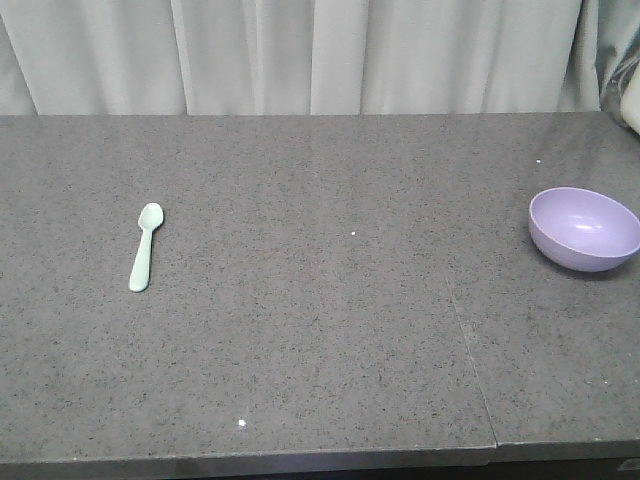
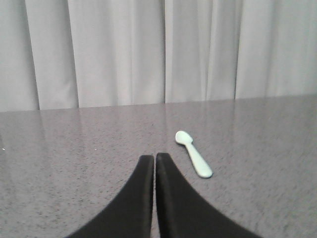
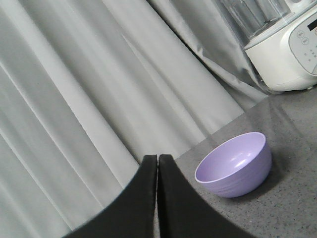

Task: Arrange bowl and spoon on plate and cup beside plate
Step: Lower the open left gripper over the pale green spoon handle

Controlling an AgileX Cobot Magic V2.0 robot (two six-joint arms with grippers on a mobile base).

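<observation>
While the left pincer (image 2: pixel 155 159) and right pincer (image 3: pixel 157 159) are both closed and empty, the spoon (image 1: pixel 146 246) lies at the table's (image 1: pixel 320 360) left and the bowl (image 1: pixel 584 228) stands at its right, seemingly each set for its nearer arm, plate and cup unseen.

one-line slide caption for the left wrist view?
Left gripper, shut and empty, over the grey countertop; the pale mint spoon lies flat just beyond it, curtain behind.
</observation>
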